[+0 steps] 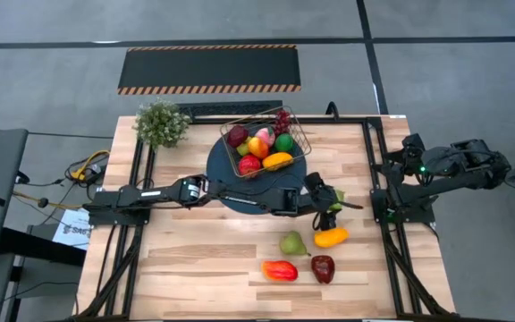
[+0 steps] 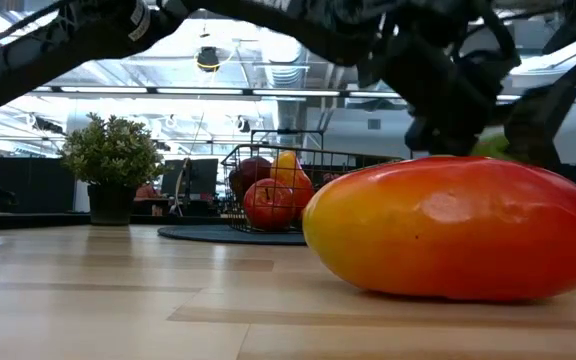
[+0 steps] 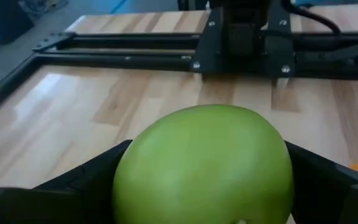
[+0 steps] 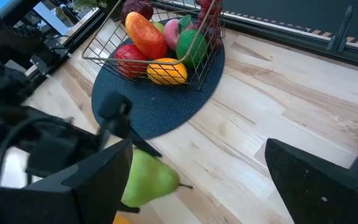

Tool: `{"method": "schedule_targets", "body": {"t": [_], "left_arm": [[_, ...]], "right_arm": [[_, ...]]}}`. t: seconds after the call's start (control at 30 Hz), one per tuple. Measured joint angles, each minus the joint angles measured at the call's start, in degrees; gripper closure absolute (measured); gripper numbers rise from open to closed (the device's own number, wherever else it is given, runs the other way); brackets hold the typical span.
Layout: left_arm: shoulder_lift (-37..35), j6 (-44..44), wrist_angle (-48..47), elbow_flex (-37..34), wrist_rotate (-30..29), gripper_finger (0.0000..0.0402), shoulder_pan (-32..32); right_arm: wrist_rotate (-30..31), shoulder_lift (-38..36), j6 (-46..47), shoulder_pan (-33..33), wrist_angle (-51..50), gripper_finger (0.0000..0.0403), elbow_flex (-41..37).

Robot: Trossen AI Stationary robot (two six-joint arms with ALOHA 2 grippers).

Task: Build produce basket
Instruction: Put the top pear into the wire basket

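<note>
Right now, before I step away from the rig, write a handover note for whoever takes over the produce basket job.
Left claw: closed around a green fruit, just right of the blue mat; it is lifted off the table.
Right claw: open and empty, at the table's right edge.
Done: the basket sits on the mat and holds several pieces.
Left: the gripped fruit, plus four on the table: green pear, orange mango, red-orange piece, dark red fruit.
</note>
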Motion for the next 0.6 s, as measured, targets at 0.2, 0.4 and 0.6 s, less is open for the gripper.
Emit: {"method": "schedule_targets", "body": {"t": [0.2, 0.4, 0.6], "left_arm": [[-6.5, -0.1, -5.0, 0.1, -2.8, 0.0076, 0.1], [-10.9, 2.6, -9.3, 0.2, -12.5, 0.0076, 0.1], [-14.2, -0.5, -20.6, 0.2, -26.6, 0.0076, 2.0]], "right_arm": [[0.0, 0.0, 0.0, 0.0, 0.0, 0.0017, 0.0], [0.0, 0.0, -0.1, 0.0, 0.0, 0.0017, 0.0], [0.1, 0.0, -0.4, 0.0, 0.0, 0.0017, 0.0]]}}
